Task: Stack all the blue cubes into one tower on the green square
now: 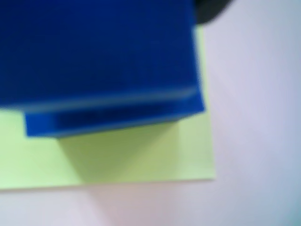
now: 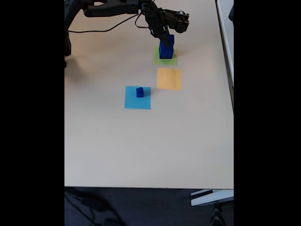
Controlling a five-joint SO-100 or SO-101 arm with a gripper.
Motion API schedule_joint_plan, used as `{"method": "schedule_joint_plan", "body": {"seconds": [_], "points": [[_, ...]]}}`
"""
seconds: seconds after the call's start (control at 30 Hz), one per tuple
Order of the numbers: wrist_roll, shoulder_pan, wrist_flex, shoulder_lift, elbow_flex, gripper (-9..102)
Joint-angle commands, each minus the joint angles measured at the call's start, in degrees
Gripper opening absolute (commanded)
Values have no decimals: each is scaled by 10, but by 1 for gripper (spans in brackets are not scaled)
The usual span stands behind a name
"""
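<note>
- Filling the near part of the wrist view, a dark blue cube (image 1: 94, 52) sits right under the lens, blurred, with a second blue block (image 1: 117, 120) stepped out beneath it – both resting over the green square (image 1: 141, 155).
- From the fixed view the tower (image 2: 166, 47) stands on that green square towards the far end of the table (image 2: 141, 150), just right of centre; it looks two cubes high, though the picture is too small to be sure.
- Over its top the tool (image 2: 164, 34) is set close; whether it is clenched on the upper cube or released I cannot tell.
- One small blue cube (image 2: 139, 92) waits apart on the light blue square (image 2: 138, 98), nearer the camera and to the left; the orange square (image 2: 169, 78) lies bare between the two.
- Handling, as a judgement: the cubes look stiff, solid and light, with flat smooth sides – likely a little slippery, not fragile. Best taken by two opposite faces, squarely across the middle.
- Pale, matt and level, the table gives a steady base; the paper squares may slide if dragged.
- Dark floor and a cable run beyond the near edge.
</note>
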Motion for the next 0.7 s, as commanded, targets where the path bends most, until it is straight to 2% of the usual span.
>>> {"method": "schedule_joint_plan", "body": {"seconds": [0.0, 0.47, 0.67], "points": [[4, 0, -2, 16, -9, 18], [3, -1, -2, 17, -7, 24], [0, -1, -2, 18, -6, 23]]}}
